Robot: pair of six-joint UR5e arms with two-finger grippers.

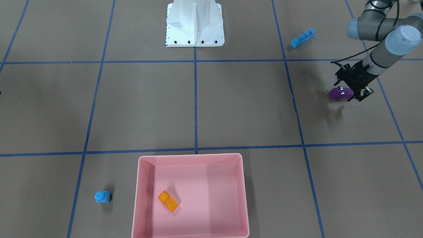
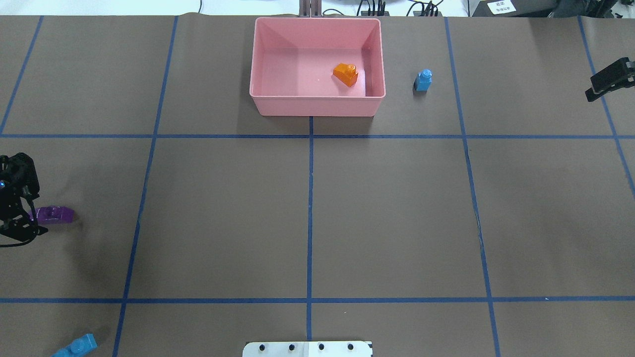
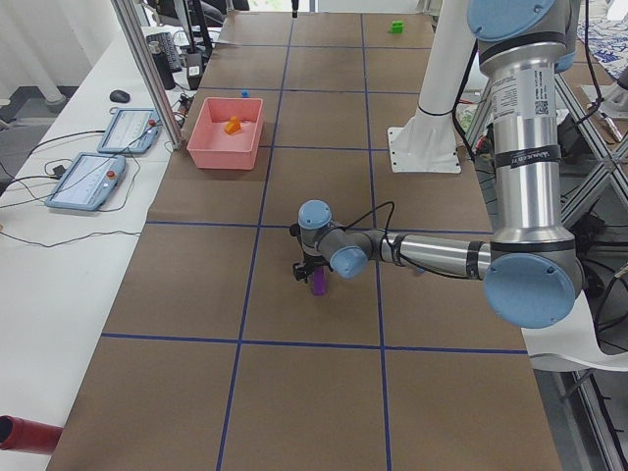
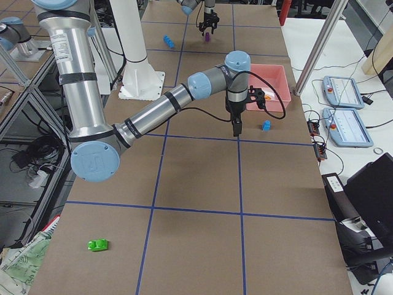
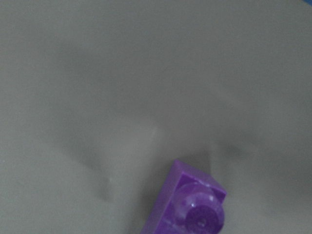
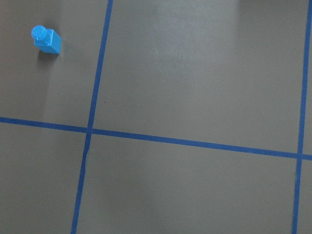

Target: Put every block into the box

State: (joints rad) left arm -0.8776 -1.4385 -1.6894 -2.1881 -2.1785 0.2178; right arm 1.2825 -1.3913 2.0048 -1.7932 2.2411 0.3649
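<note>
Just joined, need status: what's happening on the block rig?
Left gripper hovers open above the purple block, far from the pink box. Only the orange block is in it. Right gripper hovers over the table, small blue block untouched beside the box. Long blue block and green block lie on the table.

1. The left arm [image 1: 383,53] stretches low toward the worktop's left edge. The left gripper [image 1: 350,94] has its jaws open above the purple block [image 1: 336,94].
2. The right arm [image 4: 166,104] reaches toward the far right corner. The right gripper [image 2: 595,90] points straight down, and its jaws are wide open.
</note>
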